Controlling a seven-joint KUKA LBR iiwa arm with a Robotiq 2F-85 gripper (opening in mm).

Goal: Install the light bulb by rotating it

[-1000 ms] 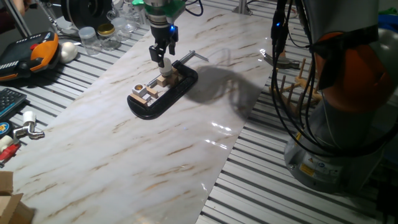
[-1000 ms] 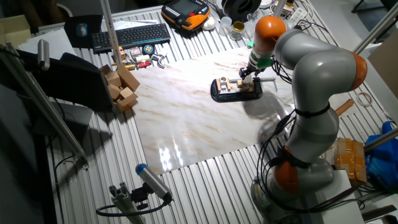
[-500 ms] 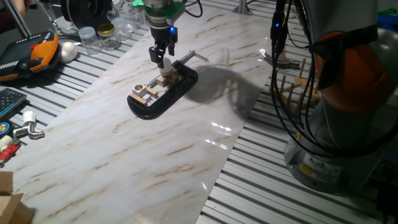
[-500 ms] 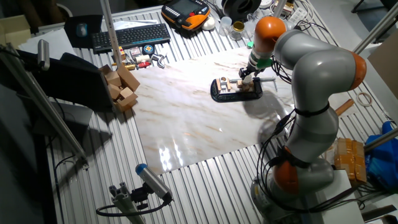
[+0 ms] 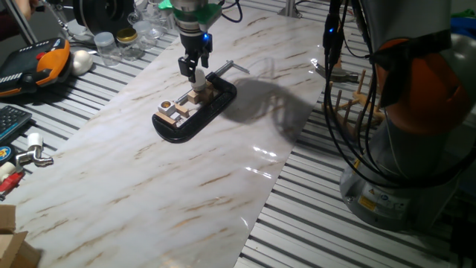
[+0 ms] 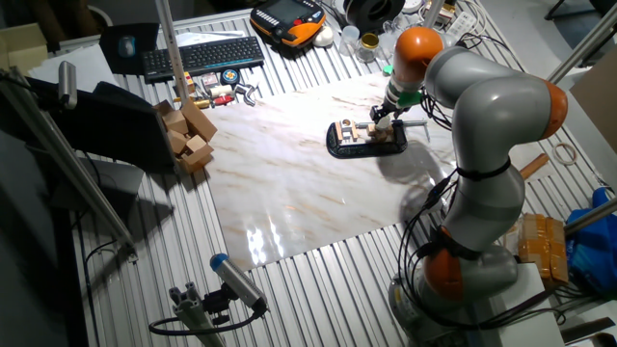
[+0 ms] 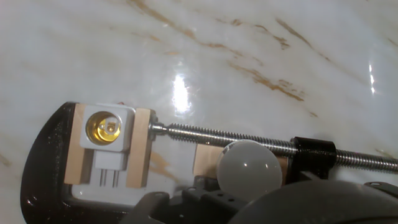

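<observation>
The arm was reaching down over the marble board with its gripper hanging right above the black clamp. The fingers were closed on the bulb, one on each side of the little white globe, which pointed downward from the hand. From where I stood the bulb sat over the wooden block at the far end of the clamp, and I couldn't tell if it was touching anything under it.

The clamp lay flat on the board, its screw handle sticking out toward the back. At the near end there was a second wooden block with a white socket set in it, opening facing up, well apart from the bulb.

From the hand camera the bulb filled the lower middle, frosted and round, just below the threaded rod. The socket was off to the left between two wood pieces, with a brassy contact visible inside.

From the other side, the gripper was at the right end of the clamp, and I could make out the bulb there.

Back of the table had some jars and an orange pendant.
</observation>
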